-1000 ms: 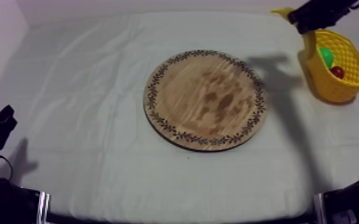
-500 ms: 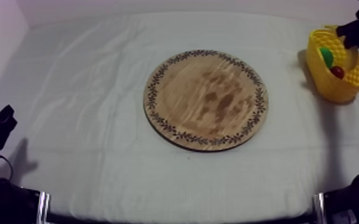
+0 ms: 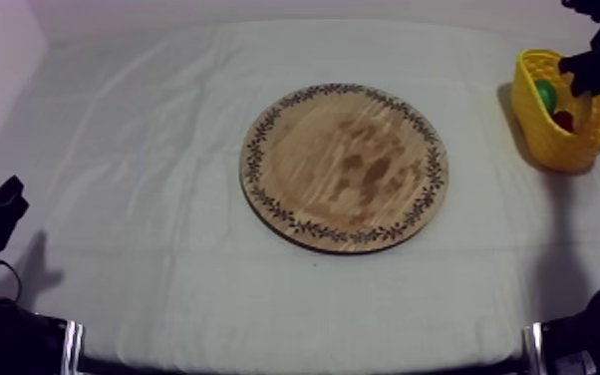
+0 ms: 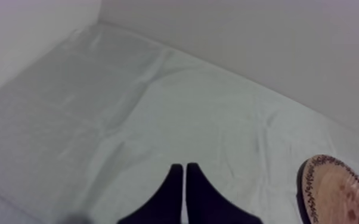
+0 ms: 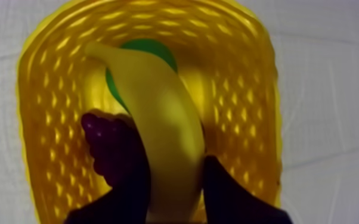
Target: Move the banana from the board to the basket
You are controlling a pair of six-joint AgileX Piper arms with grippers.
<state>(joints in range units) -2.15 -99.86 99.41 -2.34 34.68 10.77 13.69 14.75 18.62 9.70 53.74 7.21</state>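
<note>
Banana (image 5: 164,119) held over the yellow basket (image 5: 45,77)
It's clamped mid-length by the right gripper (image 5: 176,173), hung over the basket's opening above a green fruit (image 5: 143,50). Probably light, stiff, slick plastic, so the middle is best gripped. Left gripper (image 4: 185,173), far from the basket, is closed on nothing.

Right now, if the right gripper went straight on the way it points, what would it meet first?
Probably the green fruit in the yellow basket: the right gripper, jaws shut on the banana, points into it, and the banana's tip leads. Grapes lie beside; depth is unclear.
</note>
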